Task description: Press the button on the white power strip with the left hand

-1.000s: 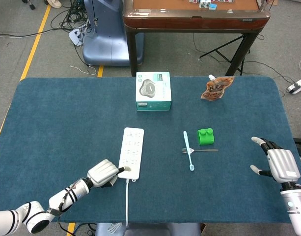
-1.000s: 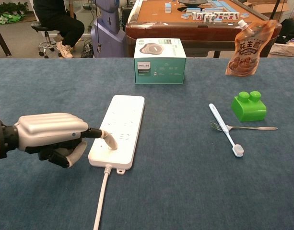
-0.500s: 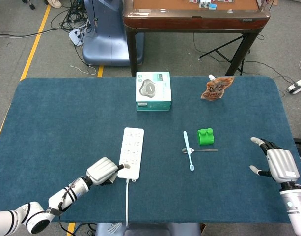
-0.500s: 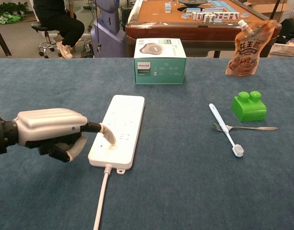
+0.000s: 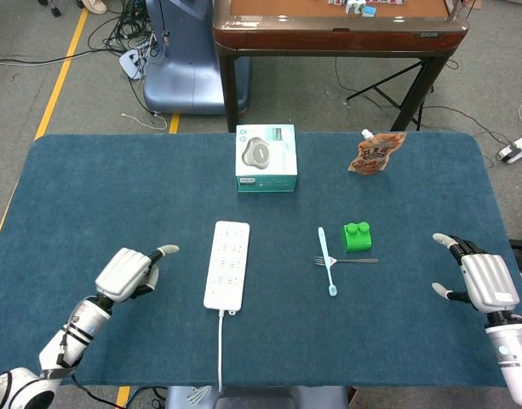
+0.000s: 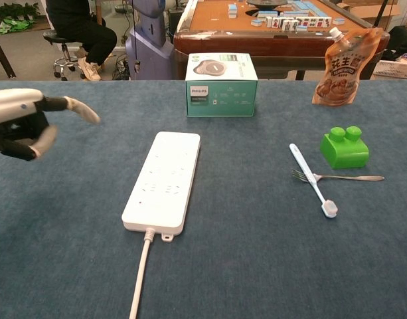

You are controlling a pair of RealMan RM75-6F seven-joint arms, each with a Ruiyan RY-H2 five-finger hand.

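The white power strip [image 5: 227, 264] [image 6: 163, 181] lies lengthwise near the table's middle, its cable [image 6: 140, 279] running off the near edge. My left hand [image 5: 129, 273] [image 6: 20, 119] hovers well to the left of the strip, clear of it. One finger points toward the strip while the others are curled in, and it holds nothing. My right hand [image 5: 478, 277] hovers at the table's right edge with fingers spread and empty; the chest view does not show it.
A teal-and-white boxed product [image 5: 266, 158] [image 6: 221, 84] stands behind the strip. A snack pouch [image 5: 375, 153] stands at the back right. A green brick [image 5: 358, 236], a toothbrush [image 5: 327, 260] and a fork [image 5: 350, 261] lie right of the strip.
My left hand has lifted its fingertip off the strip's near end and pulled back to the left and upward. The strip and the right hand stay where they were.
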